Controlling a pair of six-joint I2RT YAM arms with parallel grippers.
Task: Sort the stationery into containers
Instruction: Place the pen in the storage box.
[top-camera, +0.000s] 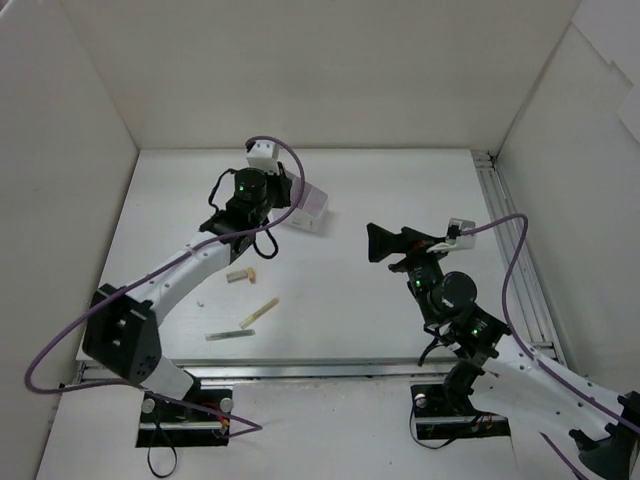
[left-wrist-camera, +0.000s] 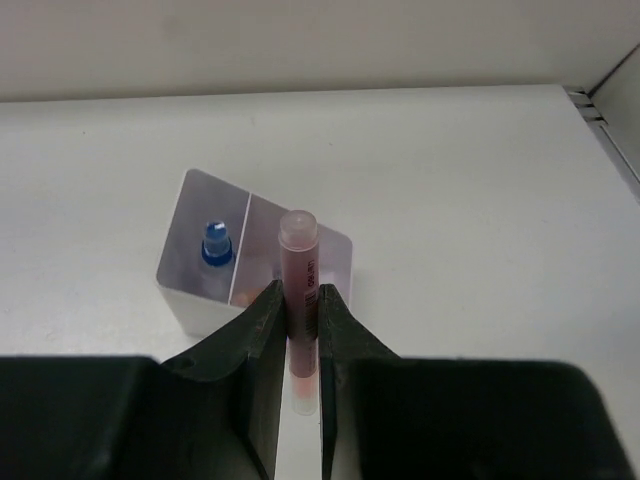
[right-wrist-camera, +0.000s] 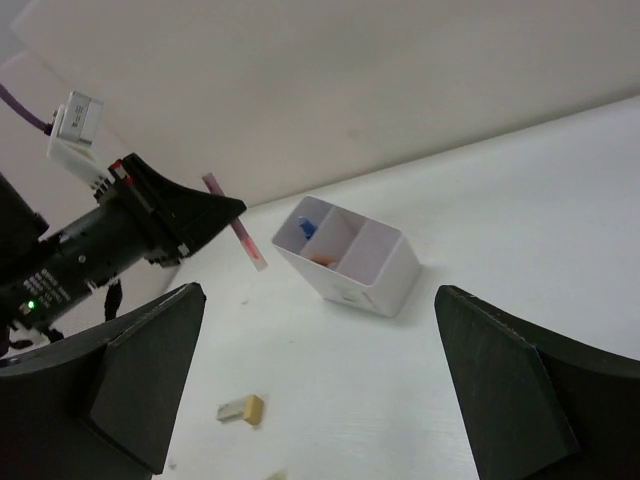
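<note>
– Left wrist view first: what does it show?
– The left hand (left-wrist-camera: 300, 296) is clamped on a pink pen (left-wrist-camera: 298, 255). Both fingers press flat against the barrel, and the pen's rounded end points away toward the white box (left-wrist-camera: 200, 310). The box stands on the tabletop (top-camera: 380, 310) and is split into three compartments. A blue-capped tube (left-wrist-camera: 216, 243) stands in the compartment at the left end of this view.
– Is the pen inside the box?
– No. The right wrist view shows it tilted in the air, just beside one corner of the box and apart from it. An orange item (right-wrist-camera: 322, 260) lies in the middle compartment. I cannot tell what it is.
– And the other arm?
– The right hand (right-wrist-camera: 320, 385) is spread wide with nothing between its fingers. It is on the right side of the tabletop, well apart from the box.
– What is loose on the tabletop?
– From above I see a short tan block (top-camera: 241, 274), a yellow-green stick (top-camera: 260, 312) and a grey stick (top-camera: 229, 335). All three lie near the left arm.
– So which step is this?
– Delivering the pink pen, I would judge. The next move calls for bringing the pen's end over a compartment, tipping it steeper so it clears the rim, and only then parting the fingers. The box looks light, so a knock on its wall could shove it.
</note>
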